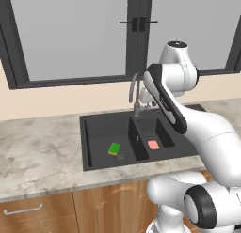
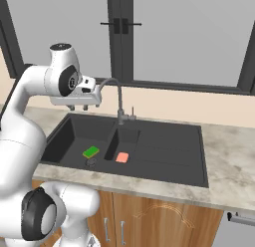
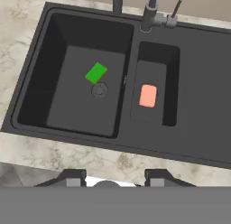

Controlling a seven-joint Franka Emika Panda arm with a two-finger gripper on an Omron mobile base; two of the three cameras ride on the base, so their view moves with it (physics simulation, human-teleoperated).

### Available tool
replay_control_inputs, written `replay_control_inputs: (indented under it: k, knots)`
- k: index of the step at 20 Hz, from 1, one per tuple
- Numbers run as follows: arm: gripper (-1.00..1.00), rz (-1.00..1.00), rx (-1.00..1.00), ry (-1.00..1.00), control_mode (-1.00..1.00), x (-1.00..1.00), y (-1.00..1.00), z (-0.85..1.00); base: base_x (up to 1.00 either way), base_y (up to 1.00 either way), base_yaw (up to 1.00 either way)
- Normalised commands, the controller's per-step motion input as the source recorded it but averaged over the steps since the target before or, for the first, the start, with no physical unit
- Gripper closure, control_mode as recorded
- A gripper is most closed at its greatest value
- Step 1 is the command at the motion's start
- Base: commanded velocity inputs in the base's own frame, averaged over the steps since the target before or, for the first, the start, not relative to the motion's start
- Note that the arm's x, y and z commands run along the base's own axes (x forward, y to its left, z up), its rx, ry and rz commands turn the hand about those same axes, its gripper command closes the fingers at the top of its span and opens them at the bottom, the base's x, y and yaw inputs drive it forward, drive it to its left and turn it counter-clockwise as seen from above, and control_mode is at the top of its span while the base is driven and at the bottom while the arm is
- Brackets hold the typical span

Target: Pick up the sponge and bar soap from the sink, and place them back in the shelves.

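marble counter (image 1: 37,152), dark-framed window (image 1: 75,34) — wooden cabinet doors (image 2: 159,221)

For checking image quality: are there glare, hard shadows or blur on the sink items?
Hand view: even light, no glare; the sponge and bar soap are slightly soft-edged. Left base view: the sink is matte, with faint shading only. Right base view: similarly flat, no hard shadows.

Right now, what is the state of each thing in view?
sponge: lying in the large basin, beside the drain, not held.
soap: lying flat in the small basin, not held.
sink: no water seen.
faucet: not running.
gripper: above the sink, jaws apart, holding nothing.
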Motion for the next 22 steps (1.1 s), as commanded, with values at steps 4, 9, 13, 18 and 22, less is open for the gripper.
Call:
replay_control_inputs:
  k: [4,9,13,18,22]
  knots:
    - [-1.0,-0.1,0.0,0.0,-1.0,-0.03,-0.08,0.0,0.0,0.0,0.0]
    - [-1.0,-0.32,0.0,0.0,-1.0,-0.1,-0.15,0.0,0.0,0.0,0.0]
    - [-1.0,-0.4,0.0,0.0,-1.0,0.0,-0.06,-0.04,0.0,0.0,0.0]
    - [-1.0,-0.41,0.02,0.0,-1.0,-0.01,-0.12,-0.12,0.0,0.0,0.0]
    - [-1.0,-0.35,0.07,0.0,-1.0,0.0,-0.24,-0.17,0.0,0.0,0.0]
